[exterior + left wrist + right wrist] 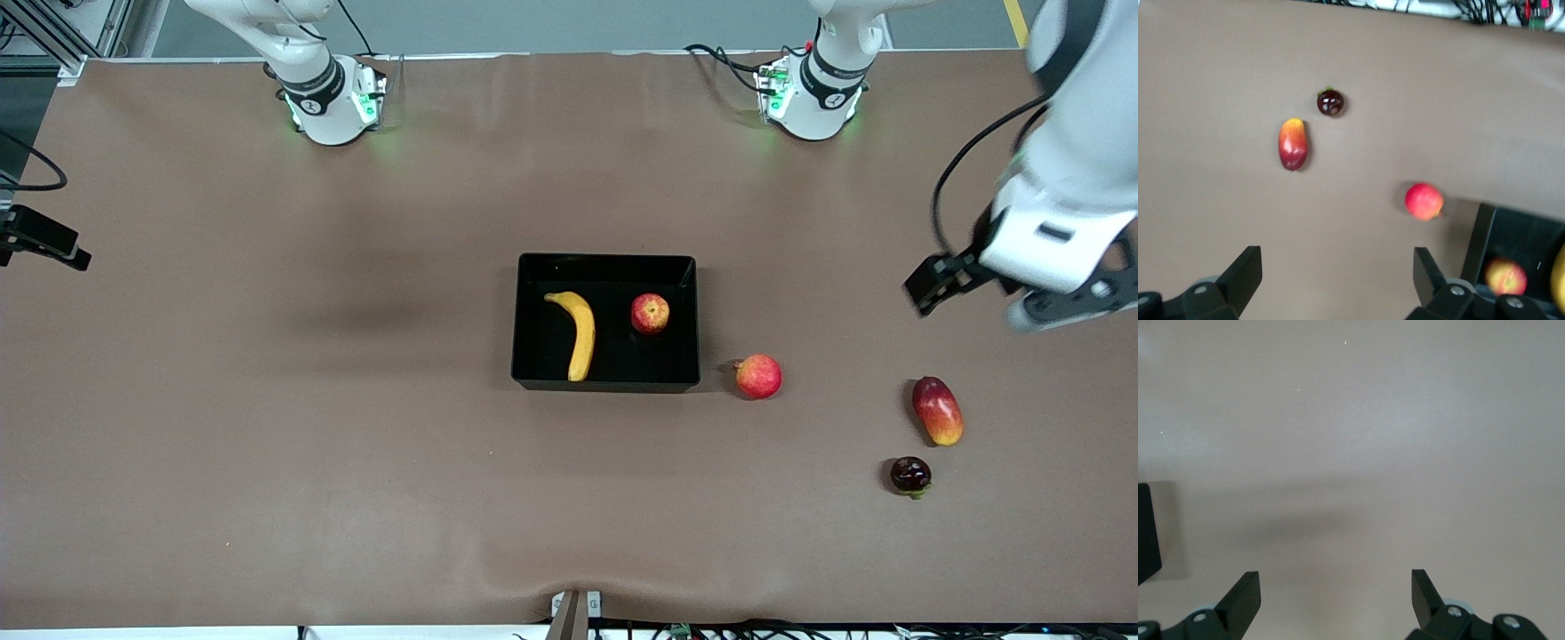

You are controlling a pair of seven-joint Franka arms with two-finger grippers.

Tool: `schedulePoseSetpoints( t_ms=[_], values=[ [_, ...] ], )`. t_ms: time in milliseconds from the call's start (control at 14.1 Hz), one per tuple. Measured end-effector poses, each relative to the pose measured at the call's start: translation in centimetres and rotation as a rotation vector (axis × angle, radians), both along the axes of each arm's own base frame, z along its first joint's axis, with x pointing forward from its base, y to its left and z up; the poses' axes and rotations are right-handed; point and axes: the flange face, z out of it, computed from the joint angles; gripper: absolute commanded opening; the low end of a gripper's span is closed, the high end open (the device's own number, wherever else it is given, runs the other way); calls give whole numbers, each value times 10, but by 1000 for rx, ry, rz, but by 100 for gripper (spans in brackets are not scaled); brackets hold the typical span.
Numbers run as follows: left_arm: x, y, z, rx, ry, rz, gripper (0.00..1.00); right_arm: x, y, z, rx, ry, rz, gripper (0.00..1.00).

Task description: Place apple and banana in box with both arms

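The black box sits in the middle of the brown table. It is shiny plastic with low walls. Inside it lies the banana, long, bent and yellow with dark tips. Beside it in the box, toward the left arm's end, sits the apple, small, round and red with a yellow patch.

Only the front view shows the whole box with both fruits in it. The left wrist view shows just one corner of it, with the apple blurry inside and a sliver of yellow at the edge (that is the banana). The right wrist view shows only a bit of the box wall and bare brown table.

Outside the box, just beside its corner, sits a round pink-red fruit. Well apart from it, toward the left arm's end, lies an egg-shaped red and yellow fruit. Near that one, closer to the front camera, is a small dark shiny fruit with a green stem.

The left gripper hangs in the air over the table at the left arm's end. Its two black fingers stand wide apart and hold nothing. The right gripper hangs over bare table, fingers wide apart too, with nothing between them. It shows in its own wrist view and partly at the left edge of the front view.
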Motion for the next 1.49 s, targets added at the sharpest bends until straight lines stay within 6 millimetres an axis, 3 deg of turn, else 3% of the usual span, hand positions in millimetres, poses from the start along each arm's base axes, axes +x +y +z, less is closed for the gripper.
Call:
schedulePoseSetpoints(
  t_ms=[425, 708, 1133, 1487],
  values=[
    [-36, 65, 13, -22, 55, -74, 100, -7, 12, -6, 10, 70, 21, 100],
    [-50, 88, 16, -27, 57, -39, 100, -7, 30, -7, 11, 86, 51, 100],
    [-51, 67, 4, -43, 84, -90, 100, -7, 33, -7, 10, 84, 55, 100],
    [-53, 35, 12, -64, 67, -150, 100, -7, 36, -7, 11, 84, 61, 100]
  ],
)
